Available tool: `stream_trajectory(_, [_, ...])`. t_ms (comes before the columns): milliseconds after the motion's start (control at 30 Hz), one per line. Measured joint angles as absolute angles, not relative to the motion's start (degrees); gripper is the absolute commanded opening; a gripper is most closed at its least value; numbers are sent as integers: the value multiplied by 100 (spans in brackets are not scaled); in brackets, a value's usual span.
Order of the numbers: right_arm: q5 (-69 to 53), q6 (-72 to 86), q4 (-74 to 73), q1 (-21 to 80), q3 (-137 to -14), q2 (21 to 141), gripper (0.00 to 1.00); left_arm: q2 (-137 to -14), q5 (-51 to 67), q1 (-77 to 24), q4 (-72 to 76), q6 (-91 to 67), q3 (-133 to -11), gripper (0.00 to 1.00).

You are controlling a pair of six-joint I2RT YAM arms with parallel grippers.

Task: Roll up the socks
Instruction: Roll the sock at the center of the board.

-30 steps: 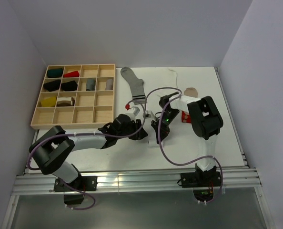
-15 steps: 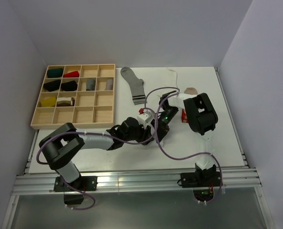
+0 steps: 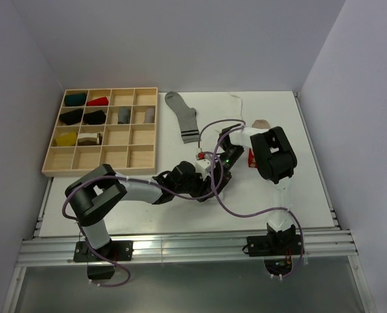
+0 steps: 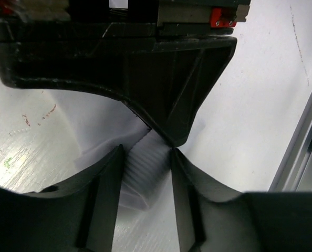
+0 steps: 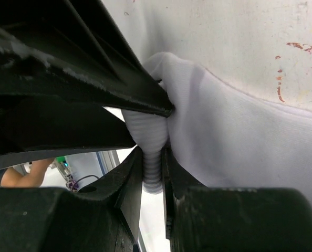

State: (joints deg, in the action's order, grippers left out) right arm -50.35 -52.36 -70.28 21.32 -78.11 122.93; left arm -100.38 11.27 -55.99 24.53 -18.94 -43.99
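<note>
A white sock [image 3: 236, 103] runs from the table's far middle down under both grippers. Its ribbed cuff [image 5: 152, 137] is pinched in my right gripper [image 5: 153, 167], which is shut on it. My left gripper [image 4: 145, 157] faces the right one closely, and its fingers [image 4: 106, 178] stand open on either side of the same ribbed cuff [image 4: 145, 170]. In the top view the two grippers meet at mid-table, left [image 3: 208, 171] and right [image 3: 223, 168]. A grey sock with black stripes [image 3: 183, 115] lies flat further back. A beige sock with a red-and-white end [image 3: 259, 126] is partly hidden behind the right arm.
A wooden compartment tray [image 3: 57, 149] at the back left holds several rolled socks. Purple cables [image 3: 227, 210] loop over the table near both arms. The table's metal front rail [image 4: 303, 152] runs close to the grippers.
My left arm has reached right until its gripper meets the right gripper at the white sock's cuff, and its jaws have widened. The right gripper has kept its grip.
</note>
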Motion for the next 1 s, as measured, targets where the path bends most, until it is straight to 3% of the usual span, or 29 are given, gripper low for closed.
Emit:
stream_trajectory(200, [-4991, -5103, -6945, 2119, -7811, 12293, 26, -10127, 1264, -5596, 2576, -2021, -4410, 11])
stream_trajectory(300, [-4943, -4982, -6873, 2104, -7752, 12258, 31, -10191, 1330, -5594, 2668, -2152, -4418, 1])
stream_trajectory(567, [-4630, -4759, -6386, 2049, -7301, 11690, 50, -10471, 1431, -5583, 2445, -2775, -4801, 0])
stream_trajectory(1000, [-4228, -4532, -5428, 1391, -6873, 10372, 53, -10676, 1540, -5406, 1223, -3979, -5496, 0])
